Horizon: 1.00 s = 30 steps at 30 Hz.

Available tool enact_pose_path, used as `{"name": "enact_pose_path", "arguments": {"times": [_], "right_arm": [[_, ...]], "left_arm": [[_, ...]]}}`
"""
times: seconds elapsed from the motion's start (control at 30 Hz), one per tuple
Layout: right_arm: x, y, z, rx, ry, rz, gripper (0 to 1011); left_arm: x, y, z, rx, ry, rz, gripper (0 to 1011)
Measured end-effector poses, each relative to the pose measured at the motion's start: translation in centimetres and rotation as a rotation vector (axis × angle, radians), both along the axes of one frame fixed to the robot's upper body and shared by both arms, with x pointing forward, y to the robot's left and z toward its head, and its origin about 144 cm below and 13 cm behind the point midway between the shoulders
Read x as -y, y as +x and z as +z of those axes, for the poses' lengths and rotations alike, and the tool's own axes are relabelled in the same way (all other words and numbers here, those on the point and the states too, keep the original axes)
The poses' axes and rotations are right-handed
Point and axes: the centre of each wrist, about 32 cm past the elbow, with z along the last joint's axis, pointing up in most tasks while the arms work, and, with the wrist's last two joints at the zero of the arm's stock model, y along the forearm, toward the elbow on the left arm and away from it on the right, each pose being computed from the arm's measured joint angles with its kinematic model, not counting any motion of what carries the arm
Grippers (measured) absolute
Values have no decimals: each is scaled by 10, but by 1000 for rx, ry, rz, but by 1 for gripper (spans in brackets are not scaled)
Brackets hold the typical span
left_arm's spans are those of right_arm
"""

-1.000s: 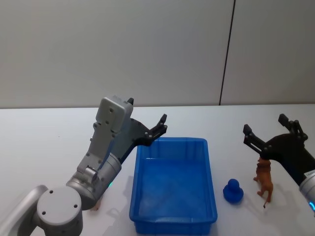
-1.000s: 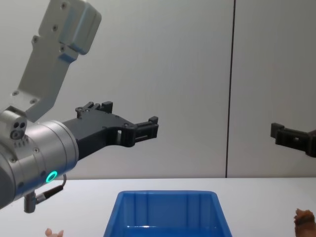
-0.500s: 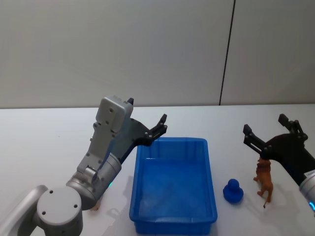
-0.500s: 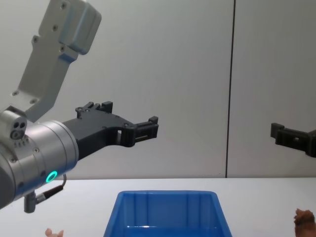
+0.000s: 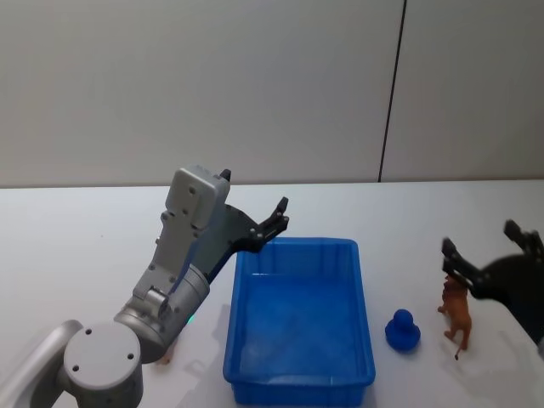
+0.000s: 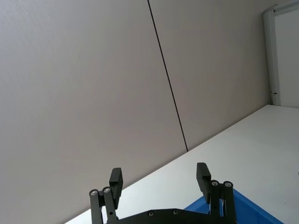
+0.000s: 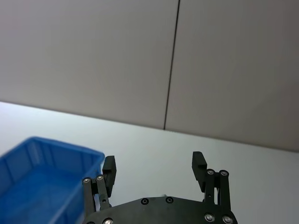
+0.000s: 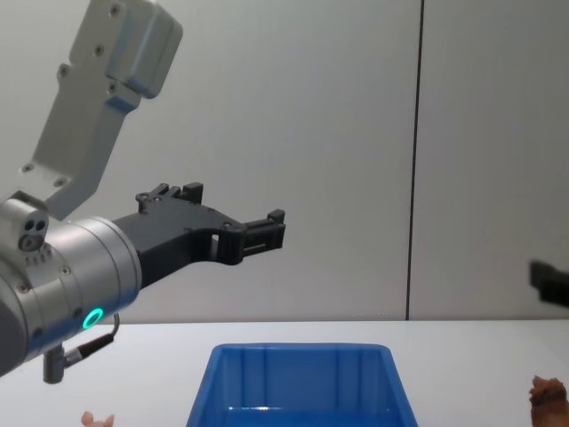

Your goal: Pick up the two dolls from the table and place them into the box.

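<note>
right gripper (image 5: 478, 241) hangs low over the right side of the table (image 5: 76, 246), fingers spread wide, nothing between them; right wrist view (image 7: 154, 167) shows the same wide gap

fuzzy reddish-brown doll (image 5: 456, 313) stands on the table just under the gripper's left finger, a bit nearer the robot; cannot tell if they touch

the doll is right of the blue bin (image 5: 323, 244), with a small blue toy (image 5: 402, 330) on the table between doll and bin

left gripper (image 5: 276, 216) is raised over the bin's far left corner, fingers also wide apart and empty, seen too in left wrist view (image 6: 159, 179)

pale peach-pink doll (image 5: 164, 358) lies on the table left of the bin, below the left arm

both dolls are outside the bin

hidden or cut off: the left arm covers most of the peach-pink doll in head view, and chest view cuts it at the bottom edge (image 8: 96, 417); only the top of the brown doll (image 8: 550, 391) shows at the chest view's lower right corner; the right arm is cut by the head view's right edge, and in chest view one of its fingers (image 8: 549, 285) pokes in from the right edge
</note>
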Motion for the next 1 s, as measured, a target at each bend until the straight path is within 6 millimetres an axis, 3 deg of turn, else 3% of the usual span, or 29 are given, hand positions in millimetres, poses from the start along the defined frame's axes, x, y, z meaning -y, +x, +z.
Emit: {"name": "enact_pose_path", "arguments": {"times": [0.2, 0.43, 1.0], "right_arm": [[7, -19, -9, -57, -52, -46, 1001], [9, -27, -15, -104, -109, -71, 1001], [-2, 2, -35, -207, -184, -96, 1001]], "left_arm": [[0, 0, 0, 0, 0, 0, 1001], [0, 0, 0, 0, 0, 0, 1001], [0, 0, 0, 0, 0, 0, 1001]]}}
